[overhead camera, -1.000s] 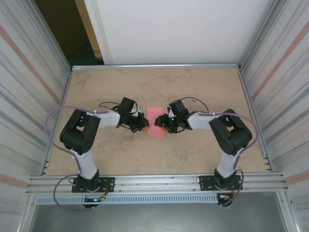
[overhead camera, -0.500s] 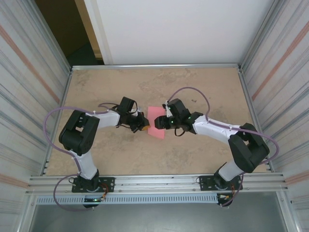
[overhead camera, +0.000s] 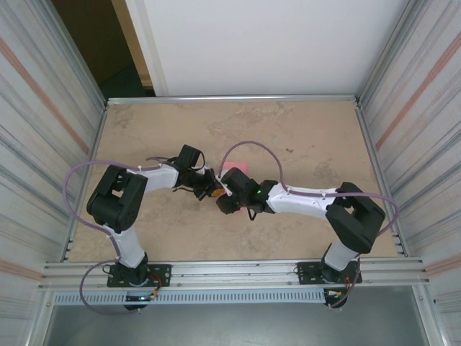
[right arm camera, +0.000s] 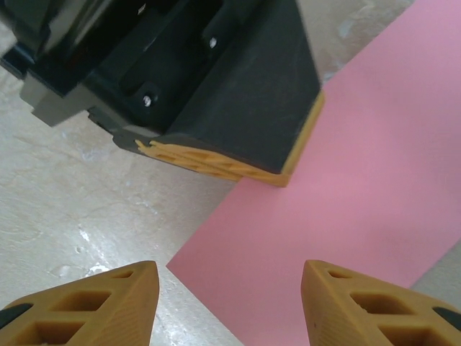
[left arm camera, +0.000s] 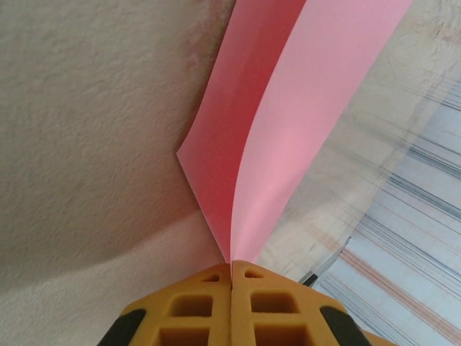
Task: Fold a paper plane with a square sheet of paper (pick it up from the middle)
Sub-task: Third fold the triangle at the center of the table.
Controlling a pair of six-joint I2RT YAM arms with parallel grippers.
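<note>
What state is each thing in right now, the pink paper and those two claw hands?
Thin pink-red sheet of paper: lying on the tan table, one edge pinched and curled.
Left gripper: jaws shut on the paper's edge.
Right gripper: jaws open, above the paper.

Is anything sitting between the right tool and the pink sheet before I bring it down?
Nothing loose lies between them. The right tool is open over the square sheet of paper, with bare pink directly ahead of it. The left tool, shut on the sheet's edge, sits just beyond, so I'd descend short of it.
</note>
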